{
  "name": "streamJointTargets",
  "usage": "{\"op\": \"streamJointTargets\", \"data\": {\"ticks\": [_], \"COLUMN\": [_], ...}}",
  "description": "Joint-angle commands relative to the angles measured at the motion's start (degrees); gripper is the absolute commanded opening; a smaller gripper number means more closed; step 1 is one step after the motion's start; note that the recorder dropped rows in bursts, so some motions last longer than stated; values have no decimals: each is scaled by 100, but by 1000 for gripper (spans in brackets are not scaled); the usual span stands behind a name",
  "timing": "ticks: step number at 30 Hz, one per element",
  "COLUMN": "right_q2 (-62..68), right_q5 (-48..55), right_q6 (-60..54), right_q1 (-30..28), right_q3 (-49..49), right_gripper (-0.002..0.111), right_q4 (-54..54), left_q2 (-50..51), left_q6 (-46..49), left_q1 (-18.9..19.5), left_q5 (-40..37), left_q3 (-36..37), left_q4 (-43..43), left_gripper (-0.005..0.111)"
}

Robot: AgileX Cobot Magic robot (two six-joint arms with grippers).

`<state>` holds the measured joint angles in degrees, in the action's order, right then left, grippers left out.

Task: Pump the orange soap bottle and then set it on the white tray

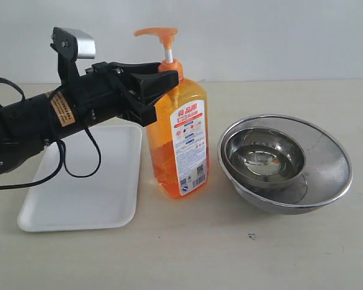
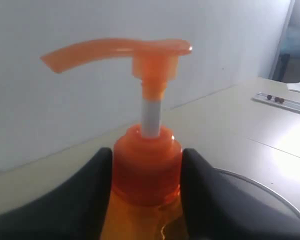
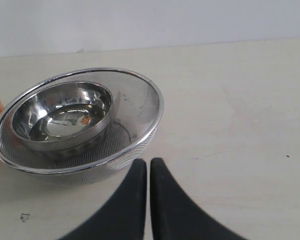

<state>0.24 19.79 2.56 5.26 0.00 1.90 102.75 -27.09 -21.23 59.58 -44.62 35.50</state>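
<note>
White tray [image 1: 78, 205], 1, lies flat on left. L gripper [image 1: 159, 96] squeezes neck of 1 orange soap bottle [image 1: 181, 151], upright on table [image 1: 187, 254] just beside tray, not on it. Right: 2 steel bowls [image 1: 264, 158], small inside big. R gripper [image 3: 147, 167] fingers nearly together, holding nothing.

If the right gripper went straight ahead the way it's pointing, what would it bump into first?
Probably the rim of the mesh strainer bowl, just ahead of the right gripper; height is hard to judge.

steel bowls [image 1: 284, 160] right of orange soap bottle [image 1: 181, 139], open table [image 1: 230, 254] in front
</note>
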Motion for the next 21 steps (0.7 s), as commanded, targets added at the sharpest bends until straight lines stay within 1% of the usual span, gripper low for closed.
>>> {"op": "streamJointTargets", "data": {"ticks": [1, 4, 7, 10, 12, 13, 16, 17, 20, 21], "right_q2": [-24, -24, -24, -24, -24, -24, -24, -24, -24, -24], "right_q5": [-64, -64, -64, -64, -64, -64, -64, -64, -64, -64], "right_q6": [0, 0, 0, 0, 0, 0, 0, 0, 0, 0], "right_q1": [-14, -14, -14, -14, -14, -14, -14, -14, -14, -14], "right_q3": [0, 0, 0, 0, 0, 0, 0, 0, 0, 0], "right_gripper": [0, 0, 0, 0, 0, 0, 0, 0, 0, 0], "right_q4": [-15, -15, -15, -15, -15, -15, -15, -15, -15, -15], "left_q2": [-497, -746, -811, -811, -811, -811, -811, -811, -811, -811], "left_q6": [103, 105, 581, 1257, 1581, 1685, 1750, 1943, 1991, 2058], "left_q1": [-18, -113, -455, -894, -1109, -1273, -1373, -1397, -1438, -1505], "left_q5": [57, -278, -510, -564, -564, -456, -363, -358, -425, -425], "left_q3": [250, 283, 283, 283, 273, 273, 262, 262, 262, 262], "left_q4": [-464, -571, -1085, -1957, -2389, -2748, -3090, -3305, -3354, -3474], "left_gripper": [5, 5, 5, 5, 5, 5, 5, 5, 5, 5]}}
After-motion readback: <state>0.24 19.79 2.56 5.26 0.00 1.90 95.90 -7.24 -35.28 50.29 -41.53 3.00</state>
